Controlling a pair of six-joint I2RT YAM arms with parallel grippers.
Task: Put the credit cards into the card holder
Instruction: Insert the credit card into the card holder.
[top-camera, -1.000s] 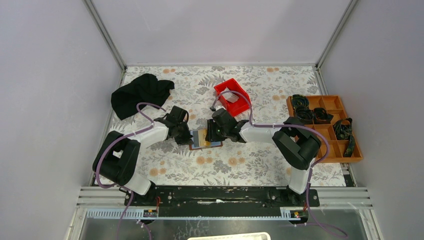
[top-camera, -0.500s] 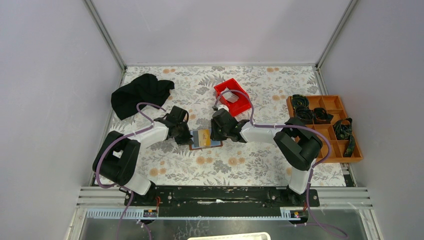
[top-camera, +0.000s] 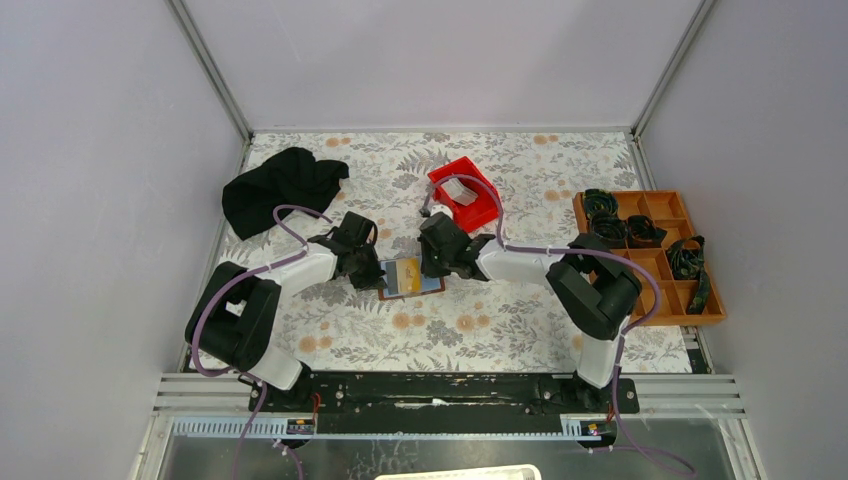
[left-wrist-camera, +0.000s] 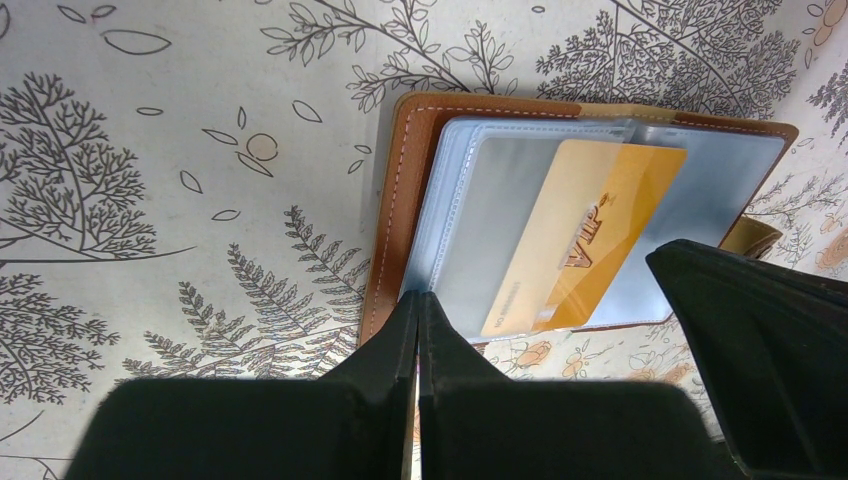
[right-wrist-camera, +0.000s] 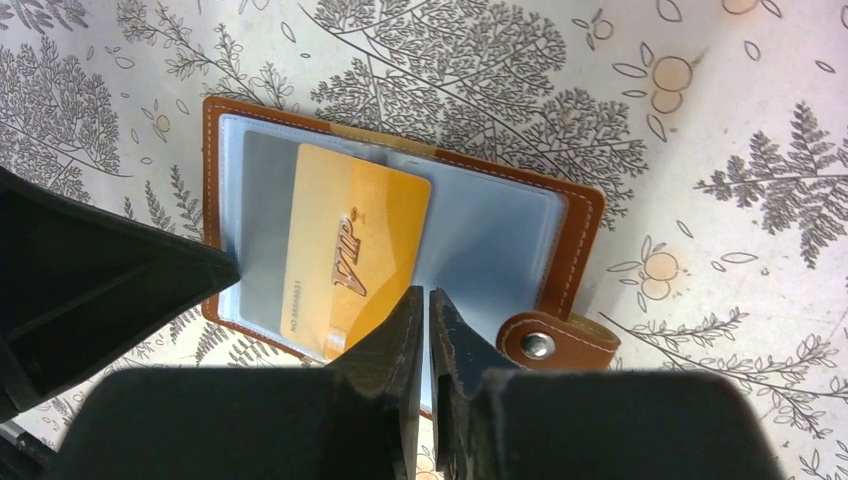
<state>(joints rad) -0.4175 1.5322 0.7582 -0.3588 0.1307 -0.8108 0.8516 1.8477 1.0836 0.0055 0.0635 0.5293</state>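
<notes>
The brown card holder (top-camera: 411, 277) lies open on the floral table, its clear pockets facing up (left-wrist-camera: 395, 200) (right-wrist-camera: 580, 240). A gold credit card (top-camera: 407, 273) marked VIP rests slanted on the pockets (left-wrist-camera: 590, 235) (right-wrist-camera: 350, 250), with one end seemingly under a clear sleeve. My left gripper (top-camera: 378, 272) is shut, its tip (left-wrist-camera: 418, 297) at the holder's left edge over the stitched border. My right gripper (top-camera: 432, 268) hovers over the holder's right half (right-wrist-camera: 428, 292), its jaws drawn together to a thin slit with nothing between them. A grey card (top-camera: 460, 190) lies in the red bin.
The red bin (top-camera: 487, 220) stands just behind the right gripper. An orange compartment tray (top-camera: 700, 320) with black straps sits at the right edge. A black cloth (top-camera: 280, 185) lies at the back left. The holder's snap tab (right-wrist-camera: 540, 345) sticks out beside the right fingers.
The right gripper has shifted only slightly over the holder and its jaws have closed. The gold card now lies uncovered. The left arm has stayed put.
</notes>
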